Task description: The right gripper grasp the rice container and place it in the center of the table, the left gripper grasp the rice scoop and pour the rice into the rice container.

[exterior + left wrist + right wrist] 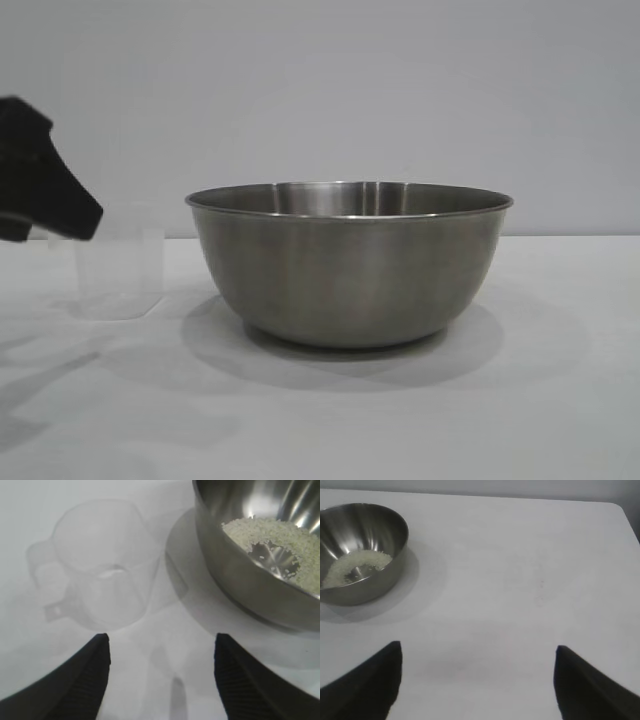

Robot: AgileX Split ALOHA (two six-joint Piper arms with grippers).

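The rice container (348, 262), a large steel bowl, stands in the middle of the white table (560, 400). Rice (272, 540) lies in a shallow layer inside it, also shown in the right wrist view (355, 565). The rice scoop (118, 272), a clear plastic cup, stands upright and empty on the table to the bowl's left; its handle shows in the left wrist view (102, 567). My left gripper (159, 641) is open and empty, just short of the scoop, at the far left of the exterior view (60, 215). My right gripper (477, 650) is open and empty, well away from the bowl (360, 550).
The table's far right corner and edge (620, 510) show in the right wrist view. A plain grey wall (320, 90) stands behind the table.
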